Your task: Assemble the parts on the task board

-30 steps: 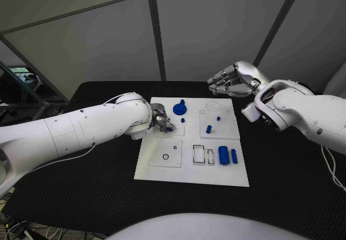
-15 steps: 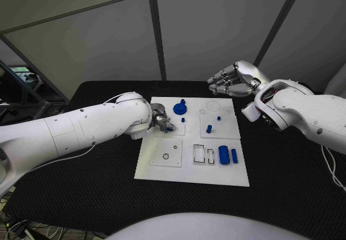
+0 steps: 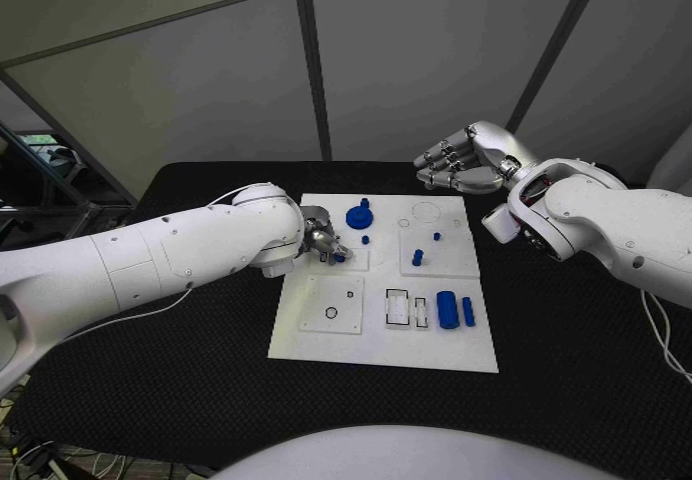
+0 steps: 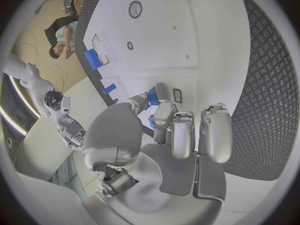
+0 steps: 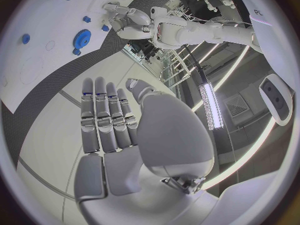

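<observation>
While the left hand (image 3: 323, 243) is pinching a small blue part (image 3: 338, 256) against the task board (image 3: 378, 345), the right hand (image 3: 459, 160) is idling.

Left hand's fingers are closing round the part at the board's far-left block, a blue gear (image 3: 359, 216) lying just beyond them. Right hand is hovering past the board's far edge, fingers curling in, grasping nothing. Blue cylinder (image 3: 447, 309) and slim bar (image 3: 467, 311) are lying well away from both hands, toward the robot.
</observation>
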You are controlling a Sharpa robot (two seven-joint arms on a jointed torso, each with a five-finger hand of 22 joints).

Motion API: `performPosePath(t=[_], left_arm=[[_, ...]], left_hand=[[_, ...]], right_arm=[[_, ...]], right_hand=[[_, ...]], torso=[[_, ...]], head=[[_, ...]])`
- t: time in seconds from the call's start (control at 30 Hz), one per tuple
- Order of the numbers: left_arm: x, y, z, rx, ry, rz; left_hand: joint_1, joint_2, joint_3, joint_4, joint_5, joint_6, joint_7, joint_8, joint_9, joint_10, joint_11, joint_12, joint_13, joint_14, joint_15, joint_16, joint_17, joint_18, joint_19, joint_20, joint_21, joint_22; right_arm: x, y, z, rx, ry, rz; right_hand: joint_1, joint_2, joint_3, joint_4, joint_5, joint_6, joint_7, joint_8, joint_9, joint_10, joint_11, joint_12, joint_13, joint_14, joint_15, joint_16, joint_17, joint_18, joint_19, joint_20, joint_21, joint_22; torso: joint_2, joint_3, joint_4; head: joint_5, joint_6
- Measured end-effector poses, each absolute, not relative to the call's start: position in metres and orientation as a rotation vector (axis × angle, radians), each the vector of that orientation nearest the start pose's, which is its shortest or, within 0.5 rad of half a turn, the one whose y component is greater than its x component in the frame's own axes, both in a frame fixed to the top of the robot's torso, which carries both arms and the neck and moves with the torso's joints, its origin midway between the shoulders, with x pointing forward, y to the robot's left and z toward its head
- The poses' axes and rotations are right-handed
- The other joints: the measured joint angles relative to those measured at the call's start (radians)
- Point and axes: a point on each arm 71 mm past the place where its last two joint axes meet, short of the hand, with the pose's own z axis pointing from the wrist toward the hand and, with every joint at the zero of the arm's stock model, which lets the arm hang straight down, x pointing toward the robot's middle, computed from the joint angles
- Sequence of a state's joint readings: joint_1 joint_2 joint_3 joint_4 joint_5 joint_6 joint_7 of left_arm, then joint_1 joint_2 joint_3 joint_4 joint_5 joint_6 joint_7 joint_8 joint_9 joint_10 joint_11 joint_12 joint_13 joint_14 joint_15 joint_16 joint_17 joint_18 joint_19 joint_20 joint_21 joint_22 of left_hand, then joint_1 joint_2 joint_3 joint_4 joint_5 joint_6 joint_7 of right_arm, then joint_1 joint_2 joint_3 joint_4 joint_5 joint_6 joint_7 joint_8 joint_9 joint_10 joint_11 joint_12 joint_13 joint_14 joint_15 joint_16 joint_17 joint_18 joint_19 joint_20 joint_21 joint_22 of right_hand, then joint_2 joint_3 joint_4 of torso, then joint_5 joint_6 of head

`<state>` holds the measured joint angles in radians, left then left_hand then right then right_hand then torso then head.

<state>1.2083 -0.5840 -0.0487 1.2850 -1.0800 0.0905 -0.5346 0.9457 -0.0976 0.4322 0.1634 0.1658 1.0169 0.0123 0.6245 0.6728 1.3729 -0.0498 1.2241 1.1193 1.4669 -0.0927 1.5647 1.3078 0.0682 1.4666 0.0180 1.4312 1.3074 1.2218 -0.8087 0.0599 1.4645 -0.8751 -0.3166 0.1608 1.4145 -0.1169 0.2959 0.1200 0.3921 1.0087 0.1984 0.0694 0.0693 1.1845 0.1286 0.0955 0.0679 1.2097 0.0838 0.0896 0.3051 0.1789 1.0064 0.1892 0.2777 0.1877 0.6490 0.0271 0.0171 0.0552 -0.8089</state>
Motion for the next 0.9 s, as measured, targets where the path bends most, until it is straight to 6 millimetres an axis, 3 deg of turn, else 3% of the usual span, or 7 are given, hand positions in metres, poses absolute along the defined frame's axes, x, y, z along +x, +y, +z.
performPosePath(t=[0.9], left_arm=[[0.5163, 0.1504, -0.2359, -0.187, 2.299, -0.402]], left_hand=[[-0.015, 0.004, -0.056, 0.034, 0.0, 0.004, -0.004, -0.004, -0.002, 0.007, 0.0, 0.006, 0.01, 0.0, 0.0, 0.0, 0.0, 0.0, 0.0, 0.0, 0.0, 0.0]], right_arm=[[0.5101, -0.197, -0.1351, 0.279, 1.549, 1.133]], right_hand=[[0.0, 0.0, 0.0, 0.0, 0.0, 0.0, 0.0, 0.0, 0.0, 0.0, 0.0, 0.0, 0.0, 0.0, 0.0, 0.0, -0.001, 0.0, 0.0, 0.0, 0.0, 0.0]], torso=[[0.0, -0.0009, 0.001]], head=[[-0.002, -0.003]])
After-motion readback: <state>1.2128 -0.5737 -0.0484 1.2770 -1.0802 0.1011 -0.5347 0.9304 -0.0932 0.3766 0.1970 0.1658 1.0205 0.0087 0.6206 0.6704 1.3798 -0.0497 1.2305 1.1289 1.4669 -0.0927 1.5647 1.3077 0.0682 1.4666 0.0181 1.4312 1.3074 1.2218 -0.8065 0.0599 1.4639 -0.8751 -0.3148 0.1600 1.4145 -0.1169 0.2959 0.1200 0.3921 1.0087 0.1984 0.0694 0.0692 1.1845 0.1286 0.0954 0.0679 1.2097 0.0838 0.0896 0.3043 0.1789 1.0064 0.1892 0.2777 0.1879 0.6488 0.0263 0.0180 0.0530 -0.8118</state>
